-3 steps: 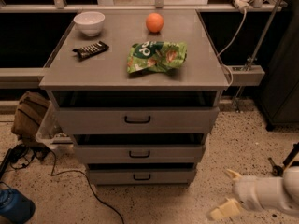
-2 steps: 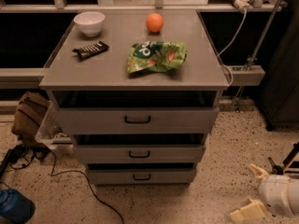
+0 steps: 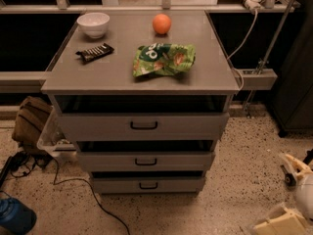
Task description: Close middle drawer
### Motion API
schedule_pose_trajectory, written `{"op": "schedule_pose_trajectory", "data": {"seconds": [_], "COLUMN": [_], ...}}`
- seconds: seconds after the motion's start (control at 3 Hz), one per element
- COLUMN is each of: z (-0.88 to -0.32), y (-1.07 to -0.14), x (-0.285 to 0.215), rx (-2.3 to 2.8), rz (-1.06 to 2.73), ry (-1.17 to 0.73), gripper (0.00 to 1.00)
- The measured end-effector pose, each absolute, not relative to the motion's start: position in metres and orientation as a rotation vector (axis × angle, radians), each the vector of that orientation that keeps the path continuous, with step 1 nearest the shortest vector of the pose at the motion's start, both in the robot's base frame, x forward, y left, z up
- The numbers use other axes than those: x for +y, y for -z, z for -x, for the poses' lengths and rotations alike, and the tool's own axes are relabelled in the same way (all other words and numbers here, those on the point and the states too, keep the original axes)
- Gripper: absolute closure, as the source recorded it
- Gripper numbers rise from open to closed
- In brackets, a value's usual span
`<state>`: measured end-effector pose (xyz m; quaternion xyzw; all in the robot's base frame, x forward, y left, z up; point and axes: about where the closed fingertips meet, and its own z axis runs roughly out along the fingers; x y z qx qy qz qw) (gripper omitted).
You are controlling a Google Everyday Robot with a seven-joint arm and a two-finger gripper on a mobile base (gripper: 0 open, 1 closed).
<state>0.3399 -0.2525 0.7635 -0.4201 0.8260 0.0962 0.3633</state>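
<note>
The middle drawer [image 3: 145, 160] is the grey short-fronted drawer with a small black bar handle [image 3: 145, 162], second from the top in the grey cabinet [image 3: 73, 77]. A dark gap shows above its front panel, so it stands slightly pulled out. The taller top drawer [image 3: 144, 126] and the lowest drawer [image 3: 147, 184] sit above and below it. My gripper [image 3: 287, 196] is low at the right edge of the view, well to the right of the drawers and touching nothing. Its cream fingers [image 3: 292, 164] are spread apart and empty.
On the cabinet top lie a white bowl [image 3: 93, 24], an orange [image 3: 162, 23], a green snack bag [image 3: 164, 59] and a dark chocolate bar [image 3: 95, 52]. A brown bag [image 3: 30, 121], cables [image 3: 68, 182] and a blue object [image 3: 17, 217] are on the floor at left.
My gripper has moved right and up, away from the cabinet toward the edge of the view. The drawers have not moved.
</note>
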Motion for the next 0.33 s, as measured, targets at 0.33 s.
{"op": "schedule_pose_trajectory", "data": {"seconds": [0.33], "z": [-0.3365], "y": [-0.7788], "x": [-0.2491], "rx": [2.121], "rz": [1.099], "ry": [-0.207], "gripper": [0.0]}}
